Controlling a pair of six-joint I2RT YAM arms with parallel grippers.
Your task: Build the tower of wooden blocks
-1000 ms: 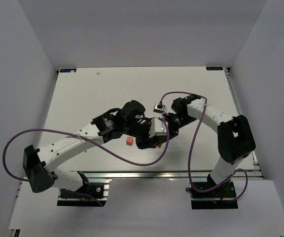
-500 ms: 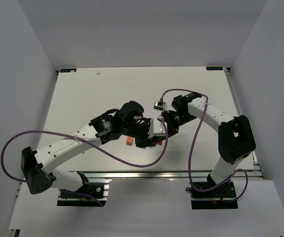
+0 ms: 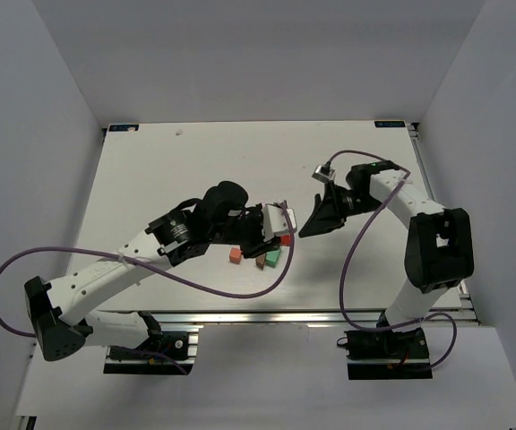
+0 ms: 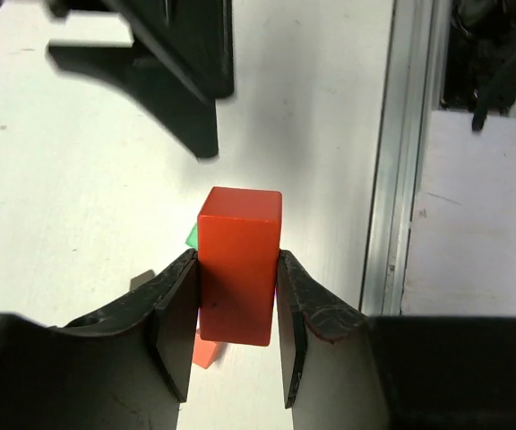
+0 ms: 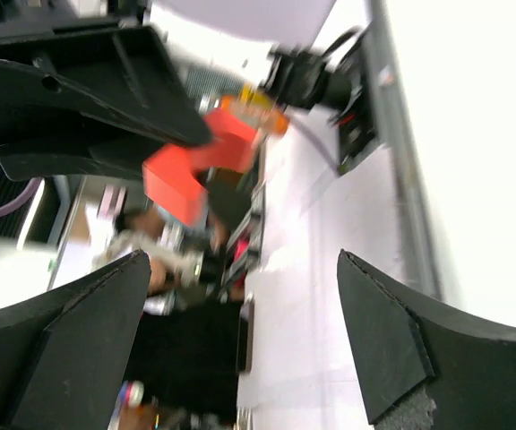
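1. The near-edge rail (image 4: 399,179) runs close by the orange cube (image 3: 235,256). I have bare table (image 3: 177,170) beyond the cube.
2. Blue corner tags (image 3: 124,126) are too small to read.
3. The left gripper (image 4: 236,262) is clamped on the red notched piece (image 4: 240,233), just right of the cube. The green slab (image 3: 274,258) and a brown piece (image 3: 261,262) lie beside the cube.
4. The right gripper (image 5: 245,260) gapes wide and empty, further right.
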